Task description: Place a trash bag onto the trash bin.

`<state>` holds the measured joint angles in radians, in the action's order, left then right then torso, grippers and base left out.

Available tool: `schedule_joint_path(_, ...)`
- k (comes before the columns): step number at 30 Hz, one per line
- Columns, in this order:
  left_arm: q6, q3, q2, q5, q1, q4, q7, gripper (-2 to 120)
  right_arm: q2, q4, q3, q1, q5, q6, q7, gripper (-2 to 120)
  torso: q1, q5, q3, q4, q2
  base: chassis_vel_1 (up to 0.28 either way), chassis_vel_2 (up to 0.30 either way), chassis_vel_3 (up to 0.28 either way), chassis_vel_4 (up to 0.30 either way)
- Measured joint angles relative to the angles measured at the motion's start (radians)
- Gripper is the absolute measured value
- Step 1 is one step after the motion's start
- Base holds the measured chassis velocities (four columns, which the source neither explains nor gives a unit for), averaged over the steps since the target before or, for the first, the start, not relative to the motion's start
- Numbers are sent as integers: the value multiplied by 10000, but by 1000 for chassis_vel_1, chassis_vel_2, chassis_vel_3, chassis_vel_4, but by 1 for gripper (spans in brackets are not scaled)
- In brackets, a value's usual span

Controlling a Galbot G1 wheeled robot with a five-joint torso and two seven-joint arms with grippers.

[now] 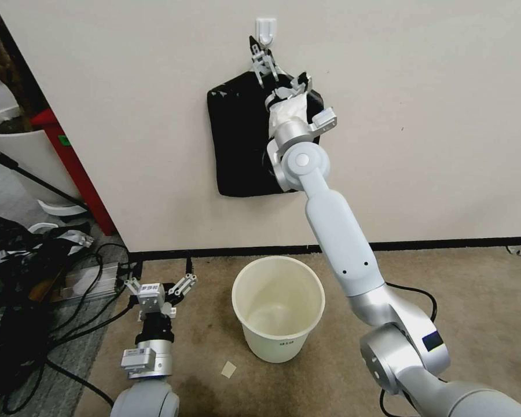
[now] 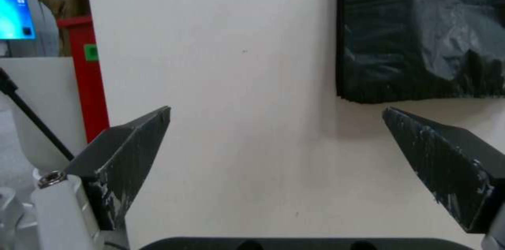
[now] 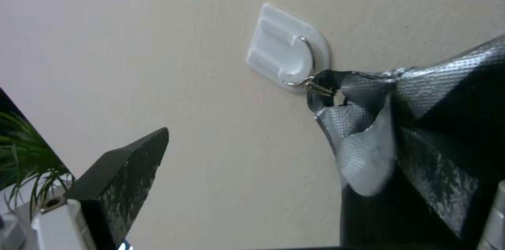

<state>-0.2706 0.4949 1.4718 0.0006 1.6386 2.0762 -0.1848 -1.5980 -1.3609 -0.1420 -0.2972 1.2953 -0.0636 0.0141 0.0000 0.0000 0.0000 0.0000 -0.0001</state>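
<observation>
High on the wall, your right gripper (image 1: 266, 65) sits jaws spread at the black pack (image 1: 240, 139) hung from the white hook (image 1: 265, 30). Pull hard and you may tear the hook loose. The trash bin (image 1: 278, 307) stands open below on clear carpet; left gripper (image 1: 159, 288) waits beside it, jaws apart.

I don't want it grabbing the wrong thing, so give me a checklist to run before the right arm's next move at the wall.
1. The right gripper at the black pack's top, beside the wall hook: ok.
2. Its jaws open: ok.
3. Pack hanging from the hook: ok.
4. Jaws lined up on a single layer: cannot tell.
5. The trash bin upright and empty: ok.
6. The left gripper low beside the bin, jaws open: ok.
</observation>
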Motion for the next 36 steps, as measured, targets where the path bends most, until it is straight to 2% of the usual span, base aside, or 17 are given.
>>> schedule_joint_path(4, -2, -11, 91, 91, 29, -10, -1, 100, -88, 155, -80, 89, -118, 0, -235, 99, 0, 0, 0, 1, 0, 0, 0, 0, 0)
schedule_joint_path(8, -29, -13, 157, 171, 63, -42, -3, 100, -96, 209, -101, 122, -156, 0, -344, 90, 0, 0, -1, 0, 1, 0, 0, 0, 0)
schedule_joint_path(10, -48, -15, 199, 212, 91, -43, -8, 100, -97, 265, -91, 138, -205, 0, -427, 79, 0, 0, 0, 0, 0, 0, 0, 0, 0)
schedule_joint_path(13, -58, -14, 225, 243, 110, -37, -10, 100, -98, 319, -94, 161, -226, -1, -452, 72, -1, 0, 0, 0, 0, 0, 0, 0, 0)
schedule_joint_path(17, -82, -18, 275, 295, 151, -31, -23, 100, -102, 417, -105, 189, -303, -15, -504, 52, 0, 0, 0, 0, 0, 0, 0, 0, 0)
schedule_joint_path(18, -82, -18, 275, 295, 151, -31, -23, 100, -102, 417, -105, 189, -303, -15, -504, 52, 0, 0, 0, 0, 0, 0, 0, 0, 0)
schedule_joint_path(25, -135, -69, 294, 439, 162, -62, -204, 100, -110, 655, -224, 205, -421, -117, -656, 25, 0, 0, 0, 0, 0, 0, 0, 0, 0)
schedule_joint_path(26, -135, -69, 294, 439, 162, -62, -204, 100, -110, 655, -224, 205, -421, -117, -656, 25, 0, 0, 0, 0, 0, 0, 0, 0, 0)
schedule_joint_path(30, -166, -76, 294, 443, 163, -115, -218, 100, -109, 716, -252, 143, -513, -295, -862, 7, 0, 0, 0, 0, 1, 0, 0, 0, 0)
schedule_joint_path(34, -181, -78, 293, 441, 156, -138, -220, 100, -108, 707, -235, 6, -574, -550, -1270, 0, 0, 0, 0, 0, 0, 0, 0, 0, 0)
schedule_joint_path(36, -213, -79, 293, 436, 153, -168, -224, 100, -103, 690, -180, -173, -684, -951, -1951, 0, 0, 0, 0, 0, 1, 0, 0, 0, 0)
